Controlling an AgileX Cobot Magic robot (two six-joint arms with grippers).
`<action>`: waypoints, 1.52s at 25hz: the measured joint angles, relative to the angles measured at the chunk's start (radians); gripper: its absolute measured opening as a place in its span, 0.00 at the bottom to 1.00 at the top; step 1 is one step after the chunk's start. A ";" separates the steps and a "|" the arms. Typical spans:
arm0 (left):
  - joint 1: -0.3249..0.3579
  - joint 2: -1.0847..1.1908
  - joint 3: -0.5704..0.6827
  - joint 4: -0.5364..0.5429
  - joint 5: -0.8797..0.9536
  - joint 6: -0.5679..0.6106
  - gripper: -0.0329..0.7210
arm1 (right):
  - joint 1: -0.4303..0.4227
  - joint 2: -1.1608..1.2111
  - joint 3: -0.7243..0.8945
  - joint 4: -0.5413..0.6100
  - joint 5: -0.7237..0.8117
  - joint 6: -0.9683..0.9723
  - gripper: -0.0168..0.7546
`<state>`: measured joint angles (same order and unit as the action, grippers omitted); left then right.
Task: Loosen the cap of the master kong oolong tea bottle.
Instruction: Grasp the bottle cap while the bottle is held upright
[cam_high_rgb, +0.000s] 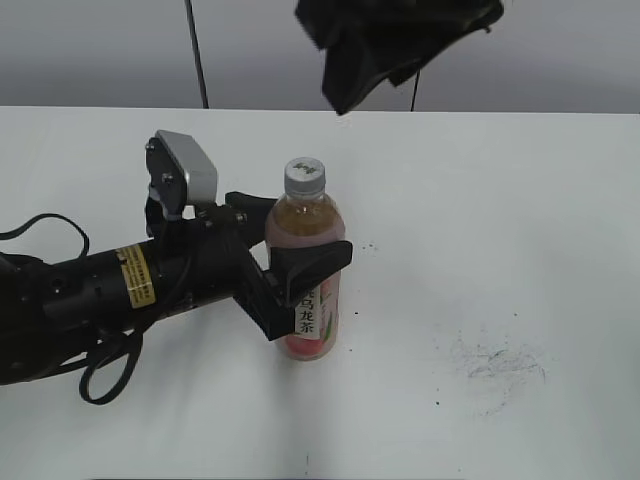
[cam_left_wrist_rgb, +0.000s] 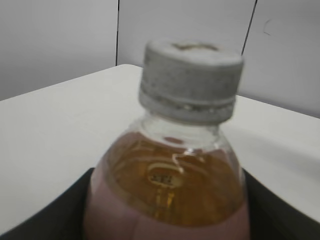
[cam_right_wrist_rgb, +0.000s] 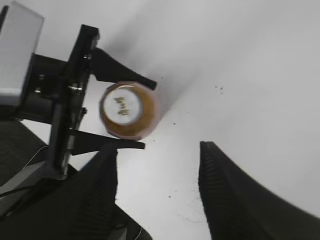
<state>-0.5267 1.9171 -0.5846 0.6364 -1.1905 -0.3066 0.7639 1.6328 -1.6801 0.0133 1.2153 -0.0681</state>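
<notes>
The master kong oolong tea bottle (cam_high_rgb: 305, 222) stands upright on the white table, amber tea above a pink label. Its white-grey ribbed cap (cam_high_rgb: 304, 176) is on the neck. My left gripper (cam_high_rgb: 300, 248) is shut on the bottle's body at mid height, one black finger on each side. The left wrist view shows the cap (cam_left_wrist_rgb: 190, 82) and the bottle's shoulder (cam_left_wrist_rgb: 170, 185) close up between the fingers. My right gripper (cam_high_rgb: 390, 50) hangs high above the table's back, open and empty. The right wrist view looks down on the cap (cam_right_wrist_rgb: 121, 106) past its open fingers (cam_right_wrist_rgb: 157, 175).
The white table (cam_high_rgb: 500, 200) runs back to a grey wall. A patch of dark scuff marks (cam_high_rgb: 500, 365) lies at the front right. Black cables (cam_high_rgb: 100, 370) loop by the left arm. A thin dark cable (cam_high_rgb: 197, 55) hangs at the back.
</notes>
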 joint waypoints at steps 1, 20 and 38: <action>0.000 0.001 0.000 0.000 0.000 0.000 0.64 | 0.016 0.007 -0.002 -0.001 0.002 0.026 0.53; 0.000 0.000 0.000 0.001 -0.002 0.000 0.64 | 0.039 0.182 -0.033 0.062 0.005 0.128 0.55; 0.000 0.000 0.000 0.001 -0.002 0.000 0.64 | 0.038 0.241 -0.092 0.038 0.006 0.181 0.56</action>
<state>-0.5267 1.9174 -0.5846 0.6374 -1.1922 -0.3066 0.8015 1.8742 -1.7724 0.0511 1.2209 0.1127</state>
